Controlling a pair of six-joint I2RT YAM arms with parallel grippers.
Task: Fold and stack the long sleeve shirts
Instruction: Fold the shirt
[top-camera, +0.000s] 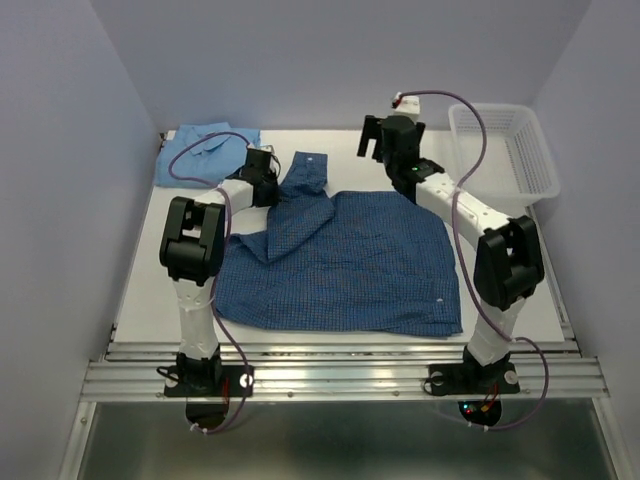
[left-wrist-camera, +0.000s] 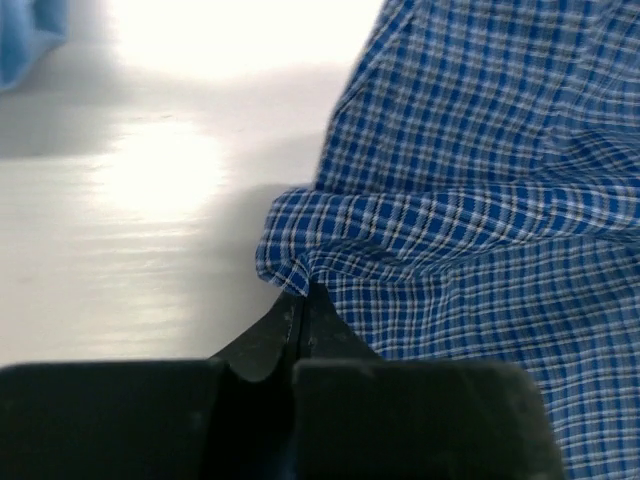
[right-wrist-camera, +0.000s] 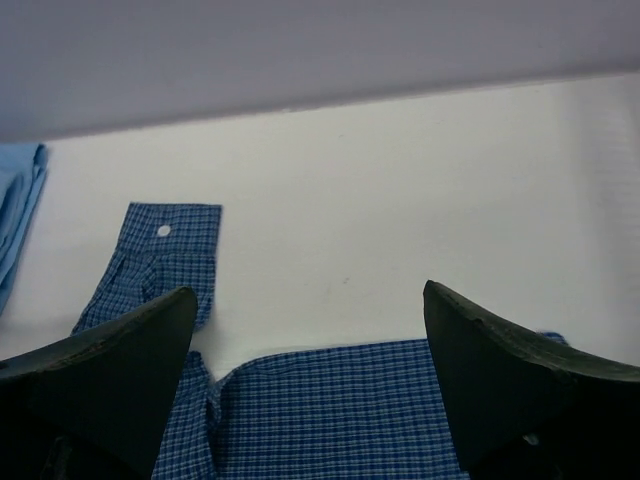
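Observation:
The dark blue checked long sleeve shirt (top-camera: 345, 265) lies spread across the middle of the table, one sleeve running back to a cuff (top-camera: 306, 172). My left gripper (top-camera: 272, 192) is partway along that sleeve. In the left wrist view it (left-wrist-camera: 300, 296) is shut on a bunched fold of the checked shirt (left-wrist-camera: 470, 200). My right gripper (top-camera: 372, 148) hovers over the shirt's far edge. Its jaws (right-wrist-camera: 308, 300) stand wide open and hold nothing, with checked cloth (right-wrist-camera: 330, 410) and the cuff (right-wrist-camera: 165, 240) below. The light sky blue shirt (top-camera: 205, 150) lies folded at the back left.
A white mesh basket (top-camera: 505, 150) stands at the back right corner. Walls close the table in on the left, back and right. Bare white tabletop (right-wrist-camera: 400, 200) shows between the checked shirt's far edge and the back wall.

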